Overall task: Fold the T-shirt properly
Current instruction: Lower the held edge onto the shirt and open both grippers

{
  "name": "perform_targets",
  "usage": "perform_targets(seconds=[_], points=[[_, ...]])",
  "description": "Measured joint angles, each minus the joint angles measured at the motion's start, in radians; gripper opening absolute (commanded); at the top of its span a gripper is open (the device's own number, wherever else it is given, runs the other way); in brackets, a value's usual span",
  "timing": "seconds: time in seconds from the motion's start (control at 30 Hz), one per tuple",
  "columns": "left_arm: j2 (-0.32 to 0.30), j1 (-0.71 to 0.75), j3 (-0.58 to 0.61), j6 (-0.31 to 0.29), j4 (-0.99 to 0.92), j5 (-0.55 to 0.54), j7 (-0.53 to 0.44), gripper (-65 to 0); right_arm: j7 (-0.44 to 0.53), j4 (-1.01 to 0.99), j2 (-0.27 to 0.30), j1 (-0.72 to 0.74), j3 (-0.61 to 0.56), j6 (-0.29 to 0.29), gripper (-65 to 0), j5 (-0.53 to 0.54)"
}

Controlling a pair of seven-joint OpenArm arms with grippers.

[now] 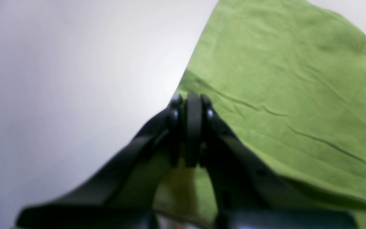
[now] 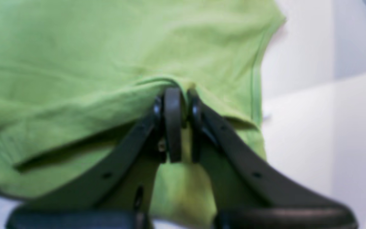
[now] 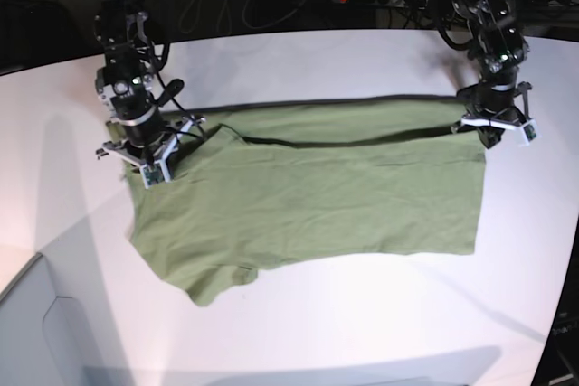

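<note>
We pinch the T-shirt (image 3: 335, 201) with left gripper (image 3: 489, 140) and right gripper (image 3: 156, 169), 1 near each end; its long axis spans between them.

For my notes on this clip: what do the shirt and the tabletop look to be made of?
The T-shirt: matte olive-green knit fabric, probably cotton; it drapes softly, creases, and shows a stitched edge in the right wrist view.

The tabletop: smooth, pale, with a slight sheen; perhaps laminate or painted board, though the pictures don't settle which.
</note>
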Motion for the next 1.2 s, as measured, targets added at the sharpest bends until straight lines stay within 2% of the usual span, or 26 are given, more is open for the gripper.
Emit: perform_targets(seconds=[0.1, 0.27, 0.3, 0.33, 0.47, 0.57, 0.77, 0.83, 0.97, 1.2], points=[[0.000, 0.000, -0.002, 0.000, 0.000, -0.003, 0.058, -65.0, -0.029, 0.007, -0.002, 0.011, 0.000, 0.000, -51.4, 0.000], [0.002, 0.000, -0.008, 0.000, 0.005, -0.004, 0.062, -65.0, -0.033, 0.060, -0.002, 0.008, 0.001, 0.000, -32.5, 0.003], [0.000, 0.000, -0.008, 0.000, 0.005, -0.004, 0.062, -63.1, -0.033, 0.068, -0.002, 0.008, 0.001, 0.000, -30.1, 0.002], [0.000, 0.000, -0.008, 0.000, 0.005, -0.005, 0.063, -58.0, -0.034, 0.079, -0.002, 0.008, 0.001, 0.000, -28.7, 0.002], [-0.002, 0.000, -0.008, 0.003, 0.005, -0.011, 0.063, -37.8, -0.034, 0.127, -0.001, -0.011, 0.001, 0.000, -27.9, 0.002], [-0.002, 0.002, -0.008, 0.004, 0.015, -0.010, 0.068, -30.5, -0.040, 0.167, 0.002, -0.026, 0.005, 0.000, -28.1, 0.000], [0.002, 0.081, -0.008, 0.003, 0.193, -0.014, 0.053, -29.8, -0.035, 0.213, 0.002, -0.100, 0.006, 0.000, -27.6, -0.001], [0.020, 0.113, -0.010, 0.004, 0.206, -0.011, 0.047, -29.8, -0.035, 0.224, 0.002, -0.119, 0.007, 0.000, -27.6, 0.000], [0.045, 0.136, -0.010, 0.008, 0.158, -0.011, 0.061, -29.8, -0.032, 0.241, 0.004, -0.158, 0.013, 0.000, -27.5, 0.000], [0.045, 0.125, -0.010, 0.004, 0.041, -0.011, 0.055, -29.8, -0.028, 0.246, 0.002, -0.183, 0.119, 0.000, -27.4, 0.000]])
